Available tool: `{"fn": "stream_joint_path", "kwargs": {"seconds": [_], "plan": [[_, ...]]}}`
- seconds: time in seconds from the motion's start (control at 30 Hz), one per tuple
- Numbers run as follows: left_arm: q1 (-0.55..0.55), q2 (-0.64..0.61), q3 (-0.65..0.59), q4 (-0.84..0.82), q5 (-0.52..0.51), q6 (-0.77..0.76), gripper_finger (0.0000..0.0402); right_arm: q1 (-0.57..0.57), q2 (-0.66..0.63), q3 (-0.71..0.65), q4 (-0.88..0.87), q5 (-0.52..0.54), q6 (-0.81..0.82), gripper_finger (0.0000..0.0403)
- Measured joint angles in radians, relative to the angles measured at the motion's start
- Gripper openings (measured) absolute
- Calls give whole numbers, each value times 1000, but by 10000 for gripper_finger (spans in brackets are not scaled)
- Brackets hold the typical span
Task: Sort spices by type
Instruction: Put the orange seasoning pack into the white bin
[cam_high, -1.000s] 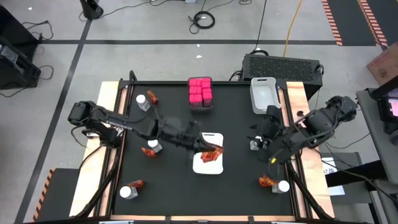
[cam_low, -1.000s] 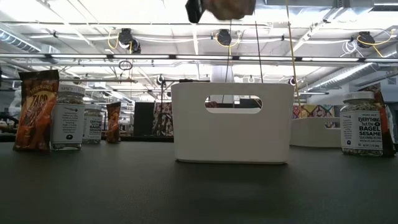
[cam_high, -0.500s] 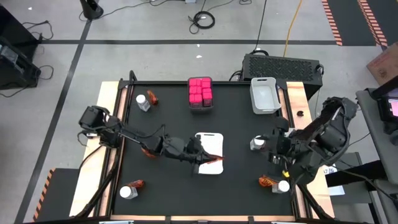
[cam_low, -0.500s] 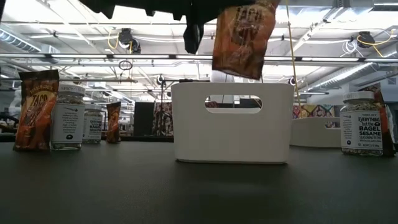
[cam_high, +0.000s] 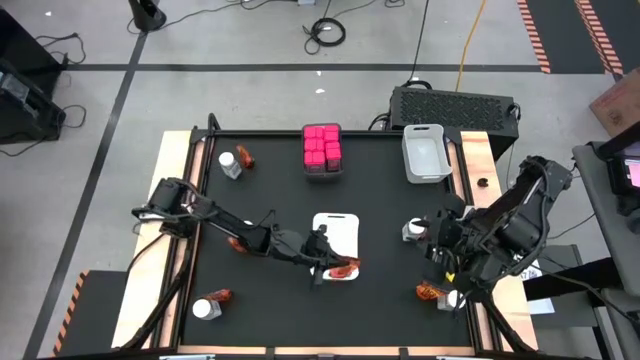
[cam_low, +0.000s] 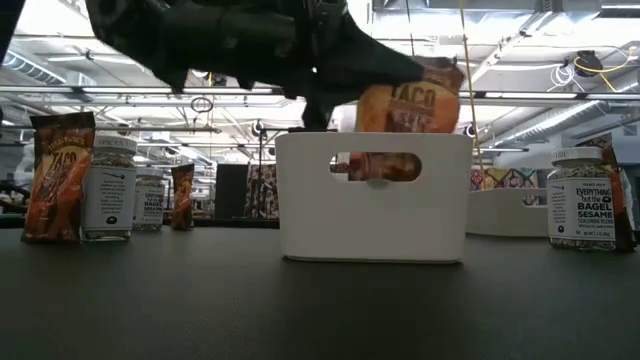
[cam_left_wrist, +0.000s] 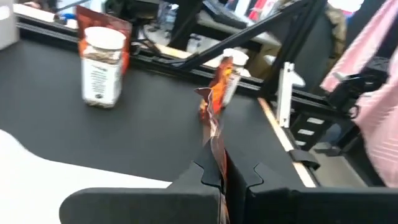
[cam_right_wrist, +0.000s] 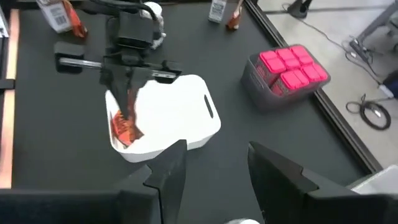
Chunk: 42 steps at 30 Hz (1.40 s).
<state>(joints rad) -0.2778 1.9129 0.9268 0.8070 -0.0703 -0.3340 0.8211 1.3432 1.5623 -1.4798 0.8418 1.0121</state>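
Note:
A crinkly red-orange packet (cam_high: 345, 268) hangs in the white tray (cam_high: 340, 228) at the table's middle, with my left gripper (cam_high: 322, 262) shut on it. In the low view the packet (cam_low: 412, 105) sticks up over the tray's rim (cam_low: 373, 137) and shows through the handle slot. My right gripper (cam_right_wrist: 214, 168) stands open with nothing between its fingers above the table's right side, near a white-capped jar (cam_high: 412, 232). Pink cube boxes (cam_high: 322, 146) fill a grey bin at the far edge. My left gripper pinches the packet's upper end (cam_left_wrist: 217, 158) between its two fingers, the packet edge-on between them. The fingers reach in nearly level from the table's left. The packet hangs below them, tilted, its lower part (cam_right_wrist: 124, 127) inside the tray; whether it rests on the floor I cannot tell.
A jar and packet stand at the far left (cam_high: 230, 163), another pair under my left arm (cam_high: 243, 238), a pair at the near left (cam_high: 208, 307), and a packet with a jar at the near right (cam_high: 435, 293). A pale bin (cam_high: 424, 152) sits far right.
My left gripper has come down and toward the table's near edge with the packet, which has sunk from above the tray's rim to partly inside the tray. My right gripper has drawn back toward the near right, staying open.

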Motion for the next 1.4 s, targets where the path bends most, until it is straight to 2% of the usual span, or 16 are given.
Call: {"fn": "stream_joint_path", "kwargs": {"seconds": [0.27,0.57,0.83,1.27,1.4], "plan": [[-5,80,0,89,48,5,0,0,-10,-22,3,0,84,164],[0,34,3,74,68,78,0,-1,-10,-22,8,0,84,164],[43,36,1,-83,27,80,0,-1,-10,-22,9,19,85,164],[59,34,2,-175,-38,-33,0,-1,-10,-22,12,50,95,164],[50,-10,1,-196,-45,-23,0,-1,-10,-22,12,50,90,164]]}}
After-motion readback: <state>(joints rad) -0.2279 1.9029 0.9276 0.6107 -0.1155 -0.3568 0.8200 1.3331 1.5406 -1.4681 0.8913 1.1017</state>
